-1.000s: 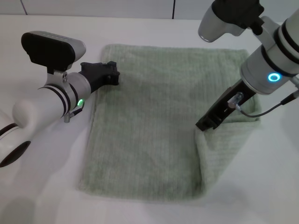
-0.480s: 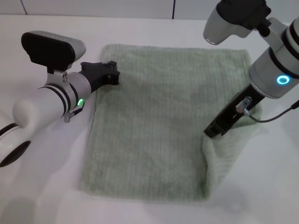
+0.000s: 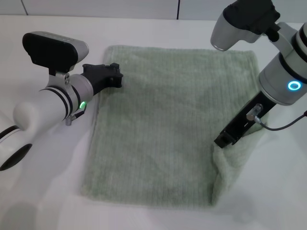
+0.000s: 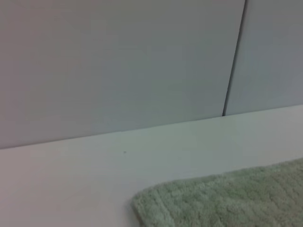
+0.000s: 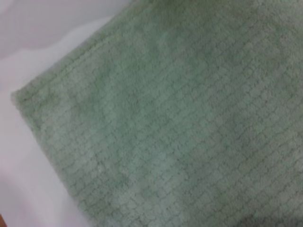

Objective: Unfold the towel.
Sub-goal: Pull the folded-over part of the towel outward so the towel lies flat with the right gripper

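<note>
The pale sage-green towel (image 3: 168,120) lies spread on the white table (image 3: 43,191), nearly flat. Its near right part stands up in a raised fold (image 3: 235,167). My right gripper (image 3: 224,140) is at that right edge, shut on the towel and holding the cloth a little off the table. My left gripper (image 3: 115,75) rests at the towel's far left edge. The left wrist view shows a towel corner (image 4: 227,203) lying on the table. The right wrist view is filled with the towel's ribbed surface (image 5: 180,123).
A pale wall with a dark vertical seam (image 4: 234,56) rises behind the table's far edge. Bare white table (image 3: 53,28) surrounds the towel on all sides.
My right gripper has moved to the right and toward me with the towel's edge, drawing the folded flap outward and widening the towel. The left arm has not moved.
</note>
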